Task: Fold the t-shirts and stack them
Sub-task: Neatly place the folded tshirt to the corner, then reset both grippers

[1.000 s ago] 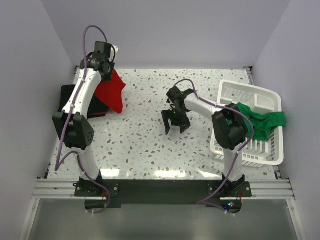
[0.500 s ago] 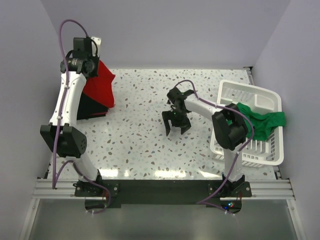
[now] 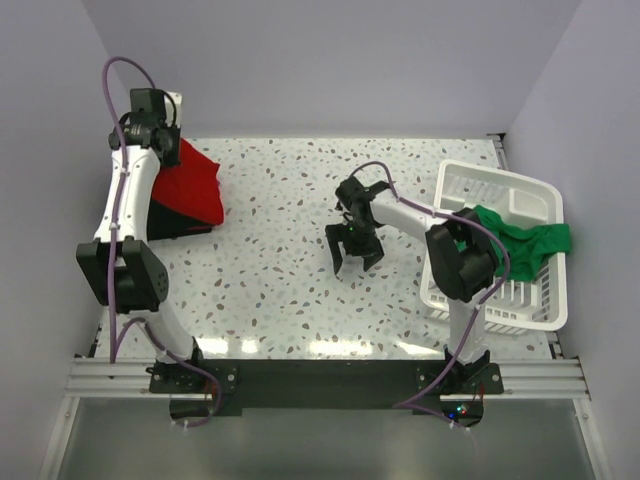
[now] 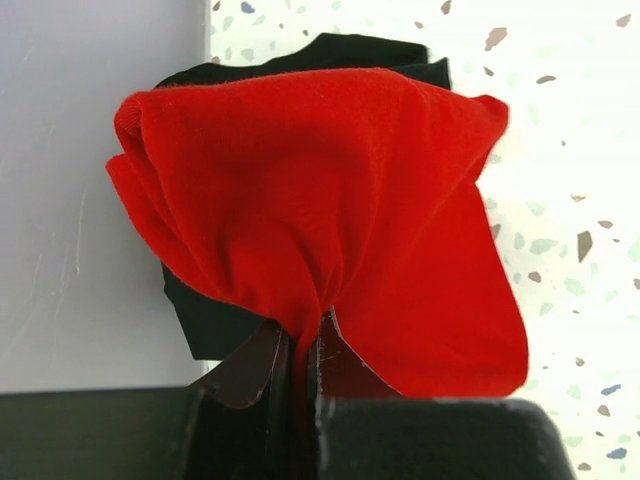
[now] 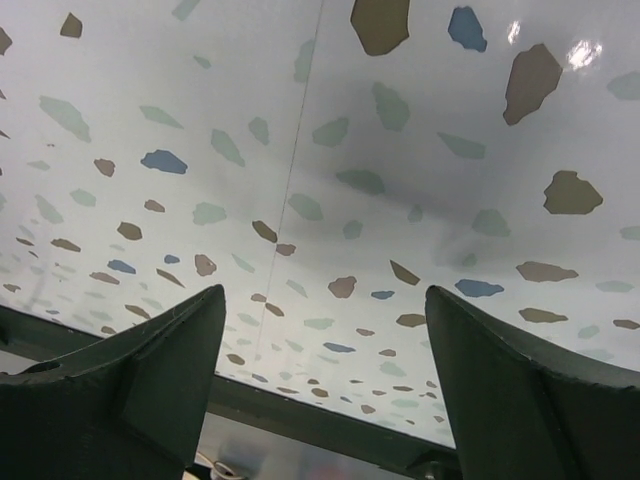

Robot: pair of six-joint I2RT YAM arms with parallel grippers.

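Observation:
My left gripper [image 3: 165, 150] is shut on the red t-shirt [image 3: 190, 185], pinching a bunched fold of it [image 4: 300, 340] above the far left of the table. The red cloth [image 4: 320, 210] hangs over the folded black t-shirt [image 3: 170, 222], whose edges show behind it in the left wrist view [image 4: 215, 325]. My right gripper [image 3: 355, 258] is open and empty over the middle of the table, its fingers [image 5: 130, 380] wide apart above bare speckled surface. The green t-shirt [image 3: 520, 240] lies crumpled in the white basket [image 3: 500, 190] at the right.
The left wall [image 4: 90, 200] stands close beside the black shirt. The right arm's elbow [image 3: 460, 260] sits in front of the basket. Speckled tabletop [image 3: 280, 280] lies between the two arms.
My left gripper has carried the red t-shirt left toward the wall, so it now hangs over the black shirt. The right gripper has stayed put.

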